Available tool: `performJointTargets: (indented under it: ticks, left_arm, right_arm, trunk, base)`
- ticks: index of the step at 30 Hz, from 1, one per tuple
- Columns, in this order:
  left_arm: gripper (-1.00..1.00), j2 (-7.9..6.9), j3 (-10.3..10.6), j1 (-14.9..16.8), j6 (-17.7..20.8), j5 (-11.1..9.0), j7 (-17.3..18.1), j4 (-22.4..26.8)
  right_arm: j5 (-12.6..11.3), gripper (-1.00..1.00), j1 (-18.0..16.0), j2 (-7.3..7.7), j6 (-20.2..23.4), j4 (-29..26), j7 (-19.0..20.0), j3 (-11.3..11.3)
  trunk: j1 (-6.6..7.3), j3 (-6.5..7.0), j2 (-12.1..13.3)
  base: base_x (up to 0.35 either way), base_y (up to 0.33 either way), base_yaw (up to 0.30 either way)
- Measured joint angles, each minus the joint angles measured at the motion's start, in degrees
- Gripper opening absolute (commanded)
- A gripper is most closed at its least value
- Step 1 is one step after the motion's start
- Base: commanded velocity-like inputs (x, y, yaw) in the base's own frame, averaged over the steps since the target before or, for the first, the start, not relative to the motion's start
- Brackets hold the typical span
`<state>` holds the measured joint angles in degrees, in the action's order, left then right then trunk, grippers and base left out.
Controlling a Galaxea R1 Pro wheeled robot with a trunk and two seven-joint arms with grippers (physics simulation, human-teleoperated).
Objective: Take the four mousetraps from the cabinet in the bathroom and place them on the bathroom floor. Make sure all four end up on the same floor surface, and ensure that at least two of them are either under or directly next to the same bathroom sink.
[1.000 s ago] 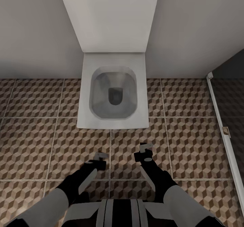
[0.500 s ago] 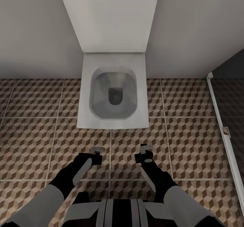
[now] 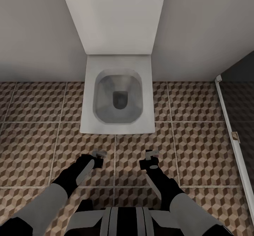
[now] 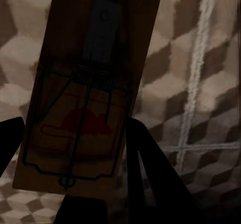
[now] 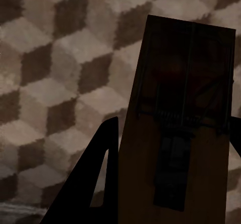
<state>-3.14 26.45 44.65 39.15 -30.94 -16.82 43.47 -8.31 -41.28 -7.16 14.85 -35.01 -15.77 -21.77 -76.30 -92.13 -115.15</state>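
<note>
Left gripper hangs low over the bathroom floor, its dark fingers pinching a mousetrap whose wire spring and red print face the wrist camera, cube-pattern tile and pale grout behind it. Ahead, between the two arms, a square white toilet stands against the wall. Right gripper likewise clamps a second mousetrap between its fingers, just above the tiles.

text: none legible | mousetrap: red mark, no readable letters
</note>
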Motion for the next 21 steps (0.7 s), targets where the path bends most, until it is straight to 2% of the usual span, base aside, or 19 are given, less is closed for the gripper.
performJointTargets:
  ticks: [12, 21]
  left_arm:
    - [-1.0, -0.04, -0.1, 6.38, 0.31, 0.0, 0.0, 0.04]
    - [-1.0, -0.03, -0.06, 7.23, 0.3, -0.05, 0.06, -1.04]
  right_arm:
    - [-0.01, -1.0, 0.0, -0.05, 0.03, 0.01, 0.05, -0.01]
    - [0.02, -1.0, 0.0, -0.9, 0.04, -0.05, 0.05, 0.0]
  trunk:
    - [0.0, 0.0, 0.0]
    - [0.0, 0.0, 0.0]
  base:
    - [0.0, 0.0, 0.0]
    - [0.0, 0.0, 0.0]
